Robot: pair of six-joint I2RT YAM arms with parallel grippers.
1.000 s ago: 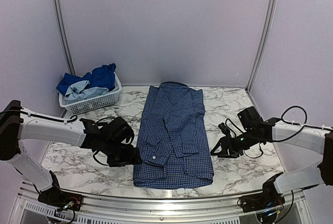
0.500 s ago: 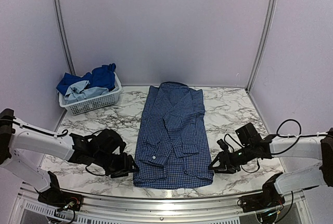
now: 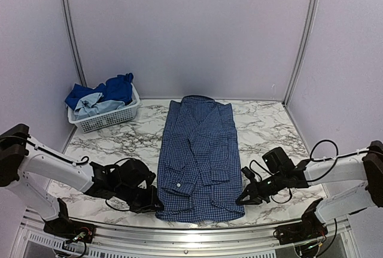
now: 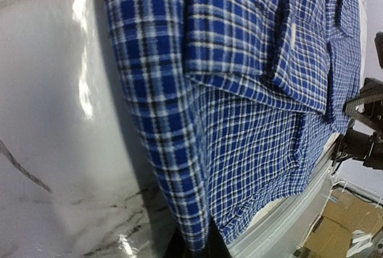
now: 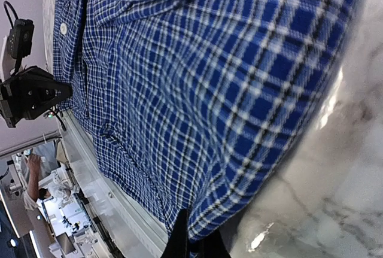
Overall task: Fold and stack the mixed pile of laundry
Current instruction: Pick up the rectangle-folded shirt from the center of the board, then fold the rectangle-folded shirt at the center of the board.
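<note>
Now-pinched shirt (image 3: 200, 156) corners, basket (image 3: 115, 118) (rear-L) apart

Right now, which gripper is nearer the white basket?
Left. The left gripper pinches the shirt's near left corner, on the basket's side; the right gripper pinches its near right corner, farther off.

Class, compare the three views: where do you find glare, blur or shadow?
Top view: soft, even light, no hard glare, the shirt sharp. Left wrist view: a white glare streak on the table, a dark shadow along the shirt's edge, the check crisp. Right wrist view: the near check is smeared and out of focus, with small glints on the table at lower right.
</note>
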